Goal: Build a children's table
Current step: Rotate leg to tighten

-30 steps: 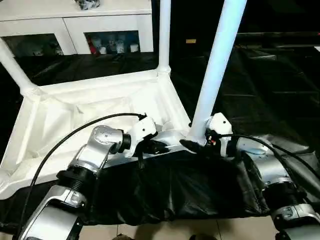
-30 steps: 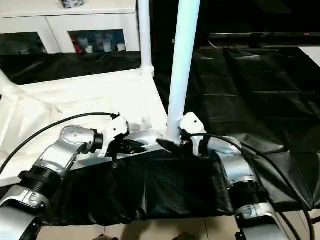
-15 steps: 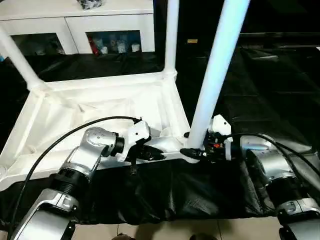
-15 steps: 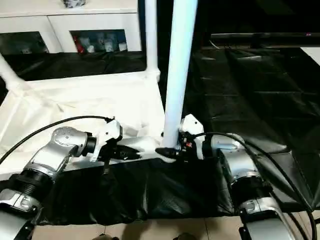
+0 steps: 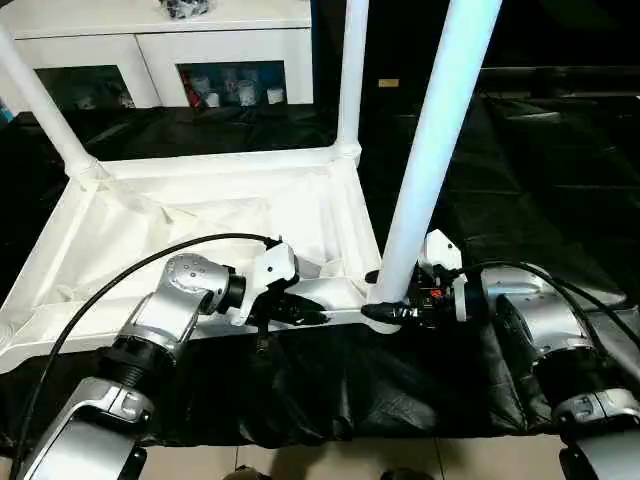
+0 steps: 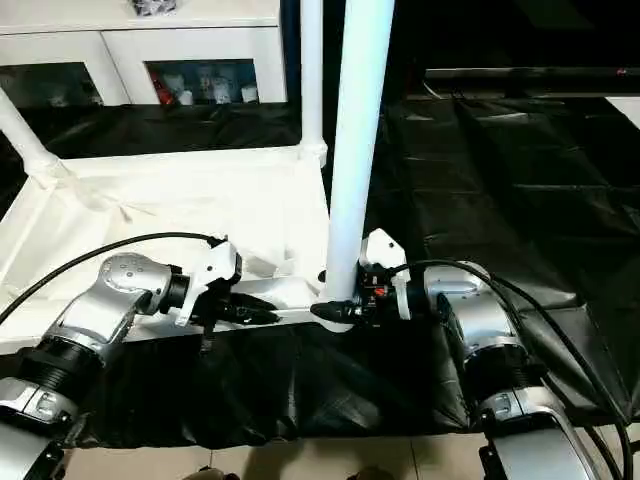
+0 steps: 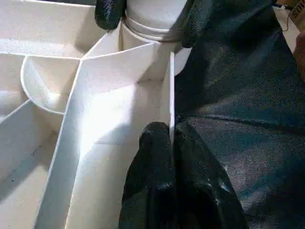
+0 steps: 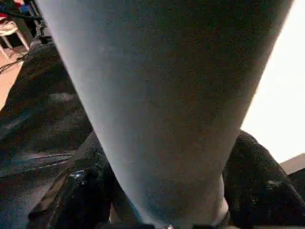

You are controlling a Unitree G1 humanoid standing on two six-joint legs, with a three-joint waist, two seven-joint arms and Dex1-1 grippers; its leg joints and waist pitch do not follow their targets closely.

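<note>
The children's table lies upside down on a black sheet, its white tabletop (image 5: 190, 220) showing the ribbed underside. Two legs stand in the far corner sockets, one on the left (image 5: 38, 100) and one on the right (image 5: 352, 70). A third leg (image 5: 432, 150) rises from the near right corner. My right gripper (image 5: 385, 312) is shut on that leg's flared base, one finger (image 8: 71, 191) on each side of it. My left gripper (image 5: 312, 315) is shut on the tabletop's near rim (image 7: 170, 86), just left of that corner.
A white cabinet (image 5: 160, 45) with glass doors stands behind the tabletop. The black sheet (image 5: 530, 180) covers the ground to the right and in front. Its near edge meets a tiled floor (image 5: 300, 465) by my body.
The view has shifted. My right gripper's fingers have closed in around the near leg's base, and the leg stands a little straighter. My left gripper keeps its hold on the rim.
</note>
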